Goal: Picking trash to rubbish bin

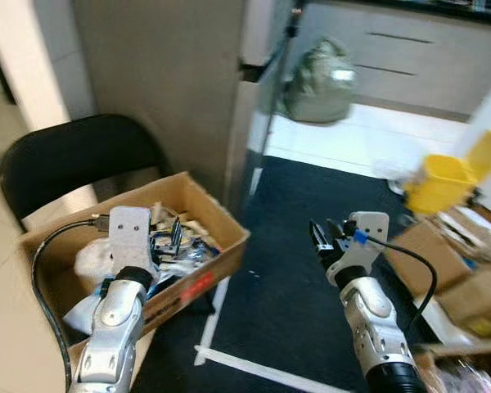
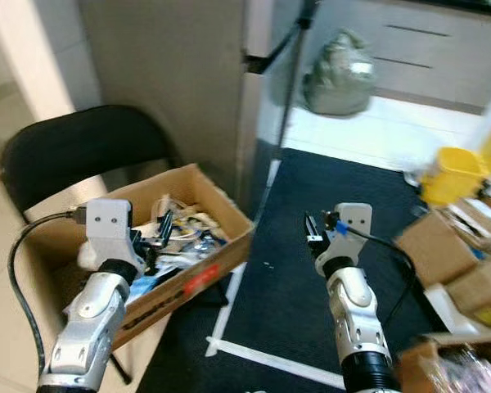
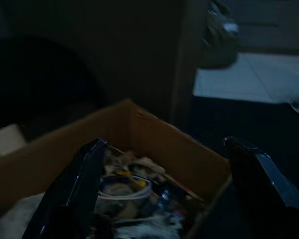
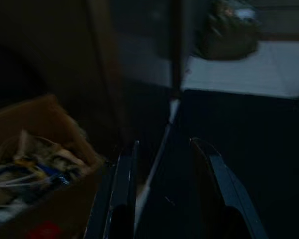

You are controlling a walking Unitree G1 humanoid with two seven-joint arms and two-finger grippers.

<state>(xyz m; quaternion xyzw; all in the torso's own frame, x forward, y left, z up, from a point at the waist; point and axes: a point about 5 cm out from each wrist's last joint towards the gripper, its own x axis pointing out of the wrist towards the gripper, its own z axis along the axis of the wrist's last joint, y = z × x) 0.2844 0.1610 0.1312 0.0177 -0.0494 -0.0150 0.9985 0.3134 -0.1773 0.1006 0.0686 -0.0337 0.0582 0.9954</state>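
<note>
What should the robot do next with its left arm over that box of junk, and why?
Probably lower the left end effector a little into the cardboard box. Its fingers are spread open right above the pile of wrappers and hold nothing. The right end effector hangs over the dark mat.

The yellow bin [image 1: 447, 182] at two o'clock is blurred; the cardboard box's [image 1: 198, 278] near corner is hidden by the left arm.
</note>
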